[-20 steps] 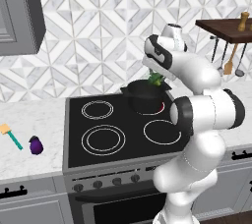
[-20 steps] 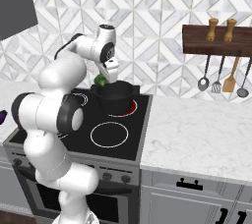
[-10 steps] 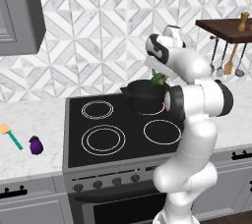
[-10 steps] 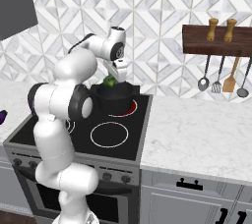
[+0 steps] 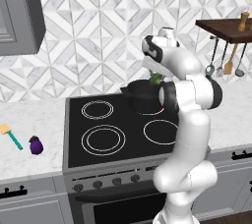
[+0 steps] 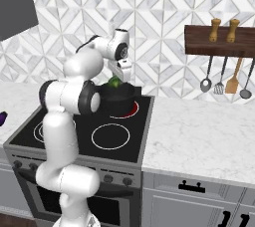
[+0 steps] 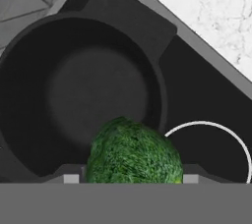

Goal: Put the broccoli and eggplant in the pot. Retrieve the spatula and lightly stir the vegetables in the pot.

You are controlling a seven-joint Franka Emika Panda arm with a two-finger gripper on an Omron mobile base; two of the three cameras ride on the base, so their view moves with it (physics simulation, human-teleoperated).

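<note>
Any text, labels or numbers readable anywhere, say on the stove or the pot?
None. The stove front carries plain knobs with no visible markings, the pot is bare black, and the broccoli in the gripper bears nothing.

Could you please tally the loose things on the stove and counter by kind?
Vegetables: 2 (broccoli, eggplant)
Pots: 1 (pot)
Spatulas: 1 (spatula)
Total: 4
</note>
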